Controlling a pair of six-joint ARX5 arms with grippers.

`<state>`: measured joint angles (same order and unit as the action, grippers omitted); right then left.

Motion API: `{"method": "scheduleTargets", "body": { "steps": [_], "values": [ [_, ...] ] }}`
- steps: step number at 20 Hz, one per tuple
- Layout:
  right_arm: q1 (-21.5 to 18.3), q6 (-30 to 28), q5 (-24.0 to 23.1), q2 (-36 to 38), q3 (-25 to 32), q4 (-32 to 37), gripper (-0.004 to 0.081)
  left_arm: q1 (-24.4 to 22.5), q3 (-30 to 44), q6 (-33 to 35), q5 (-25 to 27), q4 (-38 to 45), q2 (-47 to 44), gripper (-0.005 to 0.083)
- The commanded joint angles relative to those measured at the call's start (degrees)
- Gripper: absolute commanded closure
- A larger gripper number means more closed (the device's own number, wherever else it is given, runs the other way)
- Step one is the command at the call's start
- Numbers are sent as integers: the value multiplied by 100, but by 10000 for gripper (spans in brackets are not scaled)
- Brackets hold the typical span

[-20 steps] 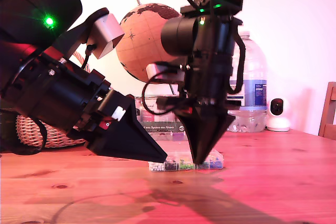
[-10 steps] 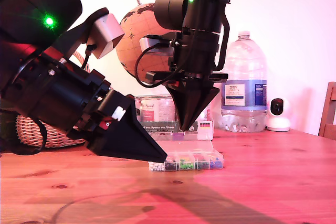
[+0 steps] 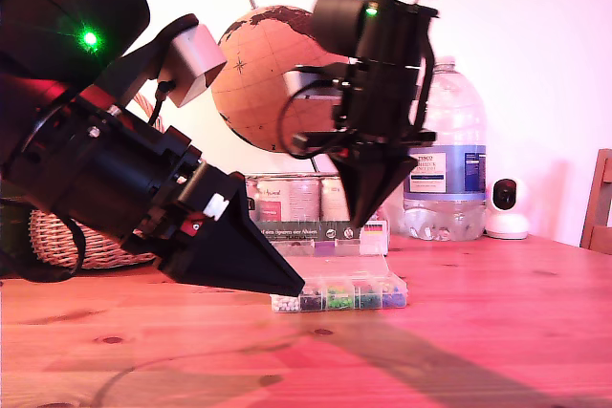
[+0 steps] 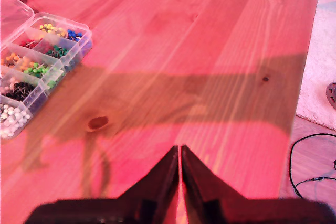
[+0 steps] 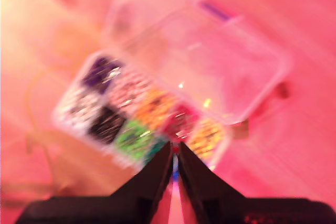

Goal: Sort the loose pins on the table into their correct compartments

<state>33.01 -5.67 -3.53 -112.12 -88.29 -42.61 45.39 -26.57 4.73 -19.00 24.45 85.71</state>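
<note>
Room: a pale wall behind a globe, a big water bottle, a wicker basket and a small white camera at the far edge.
Surface: the table, reddish planks with dark knots.
Compartments: the clear box sits mid-table with its lid back; white, dark, green, orange, yellow and blue heads show in its sections.
Loose pins: none made out on the bare wood — too small to tell.
My first gripper: low over empty planks, jaws pressed together, well apart from the box.
My second gripper: hangs above the box, jaws nearly closed; a blurred blue speck sits between the tips — possibly a pin, I cannot tell.
Handling: likely feather-light, stiff, slippery and sharp; pinch the ball head, not the shaft.
</note>
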Motion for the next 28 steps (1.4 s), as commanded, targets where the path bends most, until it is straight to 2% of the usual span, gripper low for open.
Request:
{"method": "scheduleTargets", "body": {
  "steps": [1,7,15,25,28],
  "values": [
    [33,31,33,-227,0,37,783,26,11,20,-2,44,94,797],
    [22,31,9,-621,0,219,783,26,11,20,-2,42,94,797],
    [-46,26,39,-625,0,470,783,26,11,20,-2,42,94,797],
    [-76,-35,37,-625,0,435,781,26,11,20,-2,42,94,797],
    [-74,-35,37,-625,0,476,734,26,11,20,-2,42,94,797]
  ]
}}
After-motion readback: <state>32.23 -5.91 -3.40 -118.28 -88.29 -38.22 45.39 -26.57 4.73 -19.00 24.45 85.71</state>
